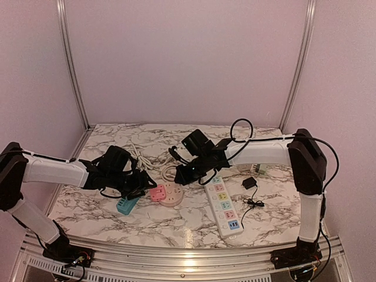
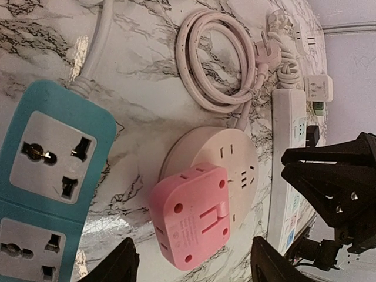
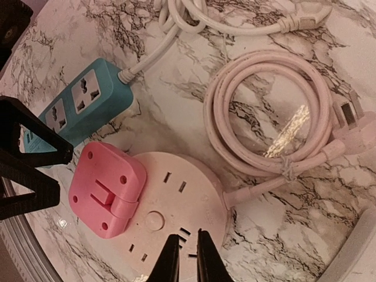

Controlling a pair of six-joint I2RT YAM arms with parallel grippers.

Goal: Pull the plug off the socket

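A pink square plug (image 2: 191, 217) sits plugged on the left edge of a round beige socket (image 2: 235, 158). My left gripper (image 2: 197, 270) is open, with one finger on each side of the plug and not touching it. The plug (image 3: 106, 189) and the socket (image 3: 176, 205) also show in the right wrist view. My right gripper (image 3: 189, 261) is shut, with only a slit between its fingers, and its tips are over the socket's top face, right of the plug. In the top view the grippers are apart, the left at the plug's left and the right (image 1: 181, 175) over the socket's back right.
A teal power strip (image 2: 47, 170) lies just left of the socket. The socket's coiled pale cord (image 3: 270, 111) lies behind it. A long white power strip (image 1: 224, 205) and a small black adapter (image 1: 249, 183) lie to the right.
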